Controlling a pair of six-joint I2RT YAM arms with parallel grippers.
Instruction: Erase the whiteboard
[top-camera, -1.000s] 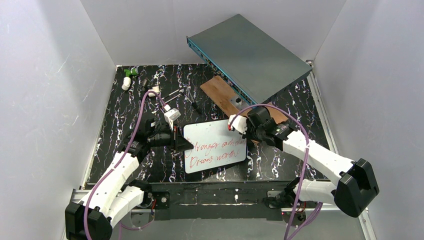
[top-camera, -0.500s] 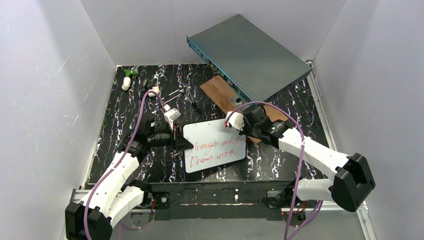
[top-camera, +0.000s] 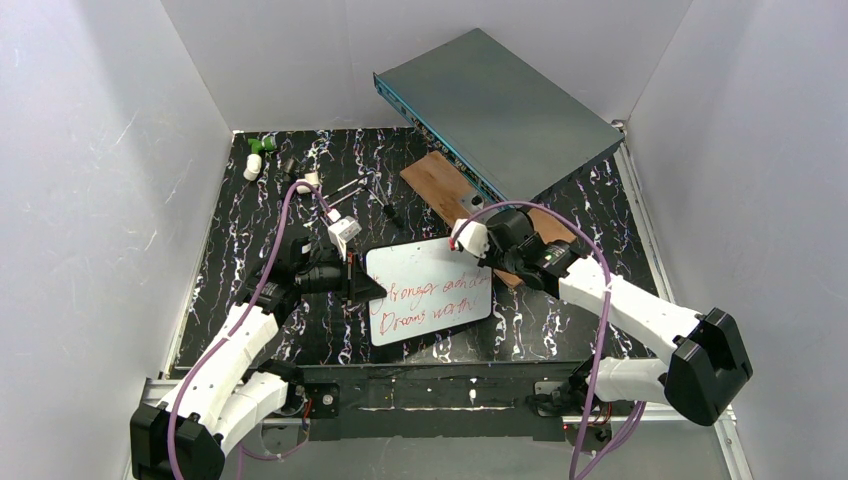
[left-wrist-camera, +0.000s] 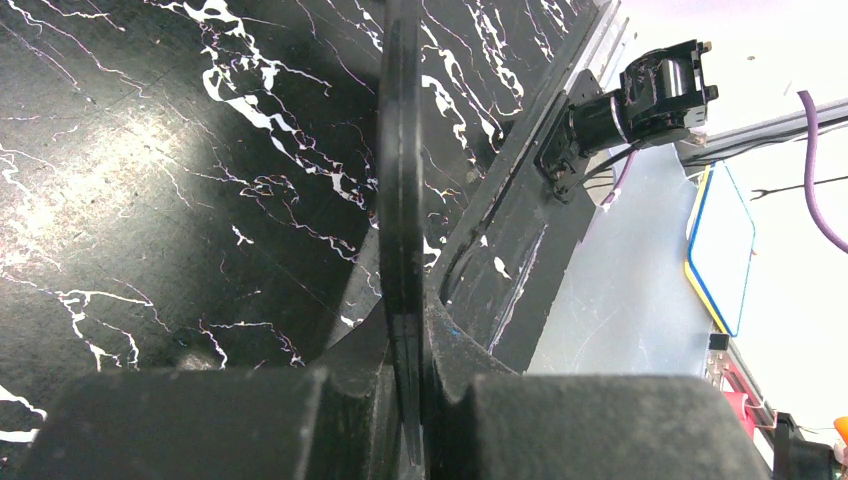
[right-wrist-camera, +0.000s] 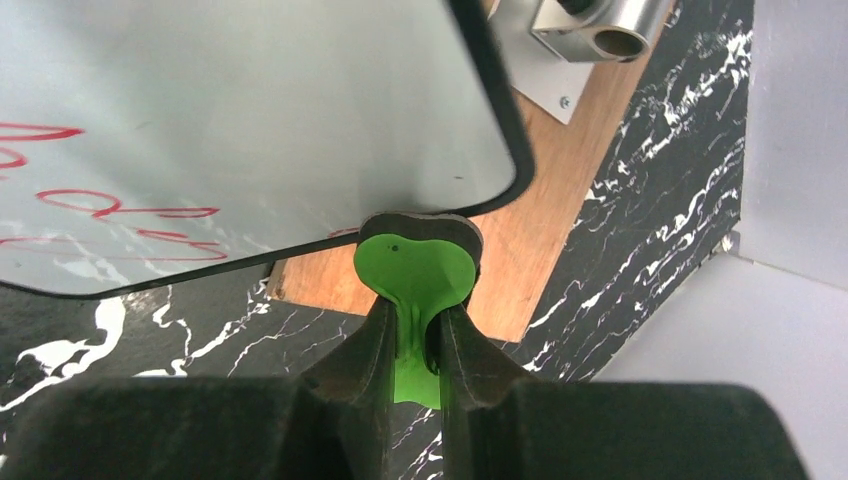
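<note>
We see whiteboard (top-camera: 428, 290) at frame centre in top view, red writing intact. Its left rim clamped tight in left gripper (top-camera: 364, 283), likely to steady it. At its upper-right corner, right gripper (right-wrist-camera: 415, 345) nips green pad (right-wrist-camera: 415, 265), probably eraser, poised for wiping.

Green eraser pad (right-wrist-camera: 415, 270) is pinched btwn right gripper (right-wrist-camera: 415, 345) fingers at whiteboard (right-wrist-camera: 250, 100) bottom corner; red writing (right-wrist-camera: 120, 210) is seen at left, w/ wood plank (right-wrist-camera: 565, 200) underneath.
</note>
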